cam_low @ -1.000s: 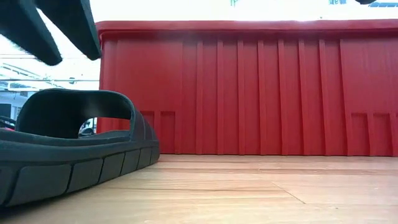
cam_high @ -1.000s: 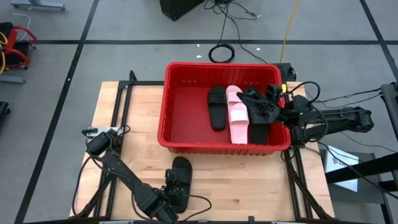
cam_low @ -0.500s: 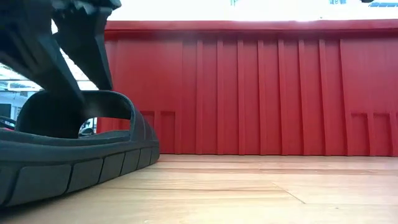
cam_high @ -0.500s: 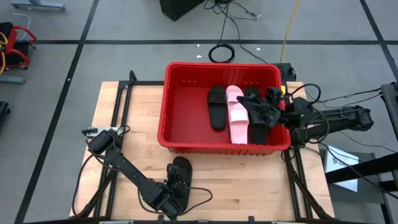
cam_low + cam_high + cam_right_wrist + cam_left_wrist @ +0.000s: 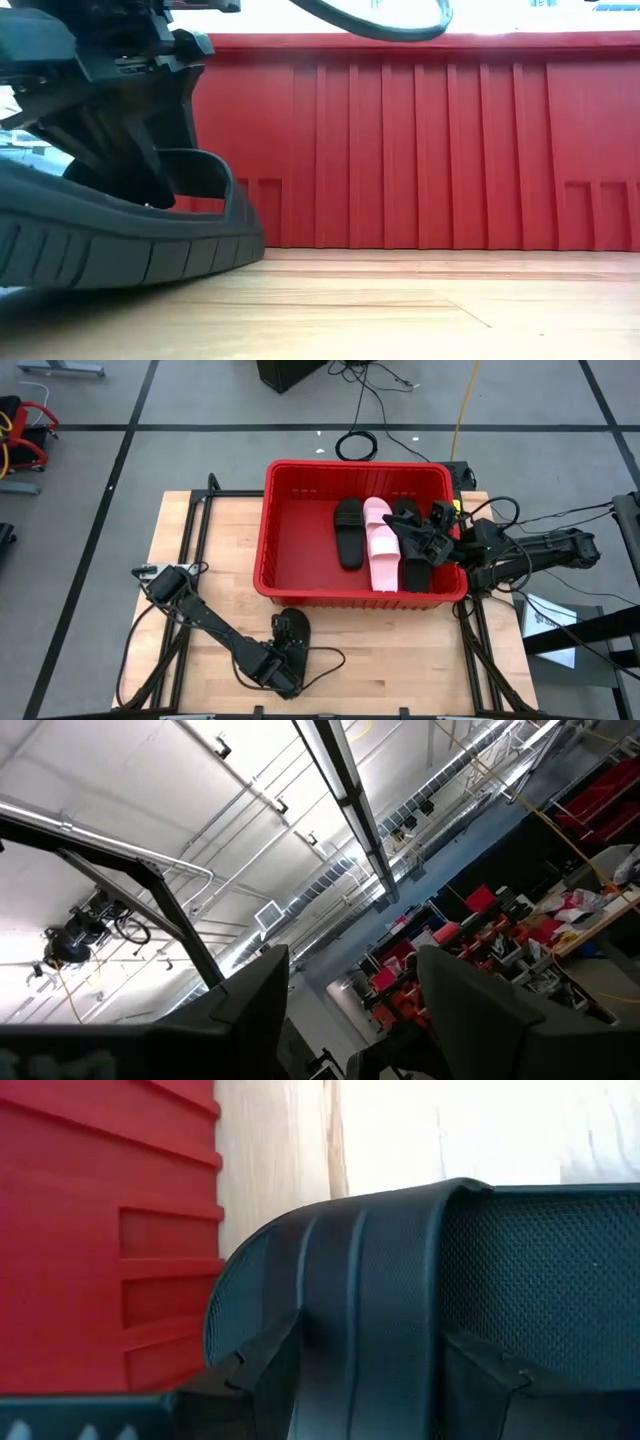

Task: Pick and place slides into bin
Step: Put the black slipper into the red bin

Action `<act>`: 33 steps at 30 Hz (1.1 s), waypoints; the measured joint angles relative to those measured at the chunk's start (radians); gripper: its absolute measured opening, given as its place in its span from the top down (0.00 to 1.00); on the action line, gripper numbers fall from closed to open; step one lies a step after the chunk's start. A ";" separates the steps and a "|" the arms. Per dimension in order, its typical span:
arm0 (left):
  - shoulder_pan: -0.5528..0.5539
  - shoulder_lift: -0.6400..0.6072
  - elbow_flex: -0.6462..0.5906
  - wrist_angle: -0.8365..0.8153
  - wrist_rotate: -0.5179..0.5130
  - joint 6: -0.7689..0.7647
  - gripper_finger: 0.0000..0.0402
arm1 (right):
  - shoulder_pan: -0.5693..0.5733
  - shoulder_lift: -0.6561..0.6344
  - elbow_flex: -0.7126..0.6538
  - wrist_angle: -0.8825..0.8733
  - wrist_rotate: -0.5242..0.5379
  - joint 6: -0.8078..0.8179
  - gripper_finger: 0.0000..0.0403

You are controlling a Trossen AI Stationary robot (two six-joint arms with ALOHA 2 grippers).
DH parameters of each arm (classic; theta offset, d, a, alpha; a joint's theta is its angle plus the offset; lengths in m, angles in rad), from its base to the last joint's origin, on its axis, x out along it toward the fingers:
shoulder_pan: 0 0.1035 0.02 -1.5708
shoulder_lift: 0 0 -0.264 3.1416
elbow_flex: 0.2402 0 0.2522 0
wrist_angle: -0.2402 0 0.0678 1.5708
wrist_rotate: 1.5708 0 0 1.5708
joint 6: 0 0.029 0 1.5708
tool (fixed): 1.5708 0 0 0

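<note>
Jaws of my left gripper (image 5: 283, 657) stand spread astride the strap of the black slide (image 5: 291, 637) on the counter (image 5: 200, 550), just outside the bin (image 5: 262, 555). I should seat deeper, then squeeze squarely. Right gripper (image 5: 418, 532), jaws spread, waits over several slides in the bin.

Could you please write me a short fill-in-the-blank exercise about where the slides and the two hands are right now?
1. Inside the bin lie ____ slides.
2. The colour between the two black ones in the bin is ____.
3. The left hand straddles the strap of the black slide on the ____.
4. The right hand hovers, open, over the ____.

Missing words: several; pink; table; bin
</note>
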 joint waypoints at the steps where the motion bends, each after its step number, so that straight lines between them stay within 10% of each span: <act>1: 0.006 0.000 0.000 0.001 0.000 0.000 0.51 | 0.007 0.000 0.000 0.000 0.010 -0.010 0.47; 8: 0.049 0.001 0.000 0.002 -0.019 0.000 0.54 | 0.049 0.000 0.000 0.000 0.075 -0.054 0.47; 21: 0.065 0.001 0.000 -0.005 0.001 0.036 0.97 | 0.072 0.000 0.000 0.000 0.106 -0.082 0.47; 33: 0.003 -0.062 0.000 -0.001 0.075 0.018 0.98 | 0.071 0.000 0.000 -0.002 0.166 -0.106 0.47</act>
